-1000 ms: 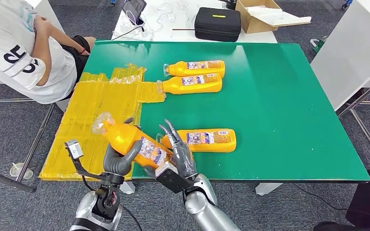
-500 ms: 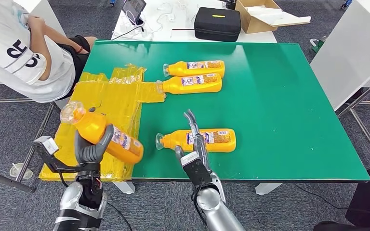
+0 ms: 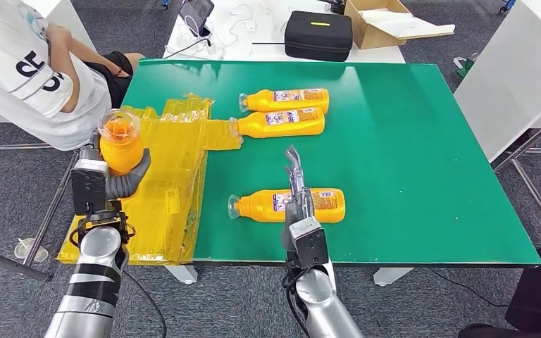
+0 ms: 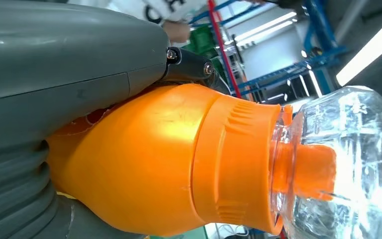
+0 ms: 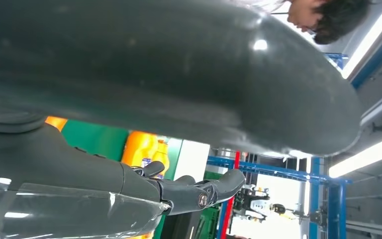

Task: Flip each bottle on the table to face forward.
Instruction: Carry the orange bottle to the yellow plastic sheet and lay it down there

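Head view: the left hand [image 3: 116, 179] grips an orange bottle [image 3: 120, 146] upright, clear cap toward the camera, raised over the yellow plastic sheeting [image 3: 162, 176] at the left edge of the green table [image 3: 408, 155]. The thumb wraps the bottle's side. The right hand [image 3: 298, 193] stands edge-on above the near bottle [image 3: 289, 204], which lies on its side with its label up and its cap pointing left; fingers extended and held close together, nothing in them. Whether the fingers touch this bottle cannot be told. Two more bottles lie side by side further back, the far bottle [image 3: 285, 99] and the middle bottle [image 3: 280, 122], caps pointing left, labels up. A person [image 3: 28, 70] in a white shirt sits at the table's left side.

Left wrist view: the held bottle's orange shoulder [image 4: 144, 159] and ribbed collar sit tight against the grey thumb and palm cover, clear cap [image 4: 343, 164] pointing away from the hand.

Right wrist view: grey thumb large across the frame, dark fingers [image 5: 199, 191] stretched straight, holding nothing; green table and an orange bottle [image 5: 146, 152] behind them
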`<state>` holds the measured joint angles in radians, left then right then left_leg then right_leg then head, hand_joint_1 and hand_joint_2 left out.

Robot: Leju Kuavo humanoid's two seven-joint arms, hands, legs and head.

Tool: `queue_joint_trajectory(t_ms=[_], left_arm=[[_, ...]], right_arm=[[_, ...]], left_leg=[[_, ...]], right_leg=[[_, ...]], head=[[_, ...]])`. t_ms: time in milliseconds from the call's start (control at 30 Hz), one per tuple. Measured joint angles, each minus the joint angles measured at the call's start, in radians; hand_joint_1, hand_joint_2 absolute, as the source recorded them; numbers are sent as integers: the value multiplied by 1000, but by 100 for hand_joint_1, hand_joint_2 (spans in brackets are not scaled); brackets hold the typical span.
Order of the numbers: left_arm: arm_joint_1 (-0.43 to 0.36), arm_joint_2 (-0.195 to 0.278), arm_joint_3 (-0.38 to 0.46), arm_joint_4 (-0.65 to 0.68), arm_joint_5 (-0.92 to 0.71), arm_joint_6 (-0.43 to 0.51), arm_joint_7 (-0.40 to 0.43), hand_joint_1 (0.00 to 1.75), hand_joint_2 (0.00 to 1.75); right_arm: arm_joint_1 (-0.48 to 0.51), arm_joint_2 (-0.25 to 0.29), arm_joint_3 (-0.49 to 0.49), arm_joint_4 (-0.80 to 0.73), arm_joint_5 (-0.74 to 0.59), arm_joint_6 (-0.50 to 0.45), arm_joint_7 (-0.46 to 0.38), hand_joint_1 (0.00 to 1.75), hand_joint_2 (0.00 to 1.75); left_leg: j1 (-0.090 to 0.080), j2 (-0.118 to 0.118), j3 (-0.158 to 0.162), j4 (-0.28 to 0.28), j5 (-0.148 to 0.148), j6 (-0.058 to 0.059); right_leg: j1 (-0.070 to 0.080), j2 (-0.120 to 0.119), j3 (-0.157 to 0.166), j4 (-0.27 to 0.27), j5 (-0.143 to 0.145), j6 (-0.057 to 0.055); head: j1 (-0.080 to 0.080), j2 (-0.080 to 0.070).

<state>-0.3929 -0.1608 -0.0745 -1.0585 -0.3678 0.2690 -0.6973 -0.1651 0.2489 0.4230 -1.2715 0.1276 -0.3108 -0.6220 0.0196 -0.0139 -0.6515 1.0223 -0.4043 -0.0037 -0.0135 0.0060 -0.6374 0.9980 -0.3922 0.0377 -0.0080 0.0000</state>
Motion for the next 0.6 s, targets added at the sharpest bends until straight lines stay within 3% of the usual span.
queue_joint_trajectory(t_ms=[233,600], left_arm=[[-37,34,-61,92,-190,10,0,175,175],[-83,109,-175,341,-480,79,37,175,175]], right_arm=[[-10,6,0,0,-42,24,-4,0,0],[-17,14,13,-14,-84,72,-4,0,0]], left_leg=[[0,0,0,0,0,0],[0,1,0,0,0,0]], right_leg=[[0,0,0,0,0,0],[0,0,0,0,0,0]], head=[[0,0],[0,0]])
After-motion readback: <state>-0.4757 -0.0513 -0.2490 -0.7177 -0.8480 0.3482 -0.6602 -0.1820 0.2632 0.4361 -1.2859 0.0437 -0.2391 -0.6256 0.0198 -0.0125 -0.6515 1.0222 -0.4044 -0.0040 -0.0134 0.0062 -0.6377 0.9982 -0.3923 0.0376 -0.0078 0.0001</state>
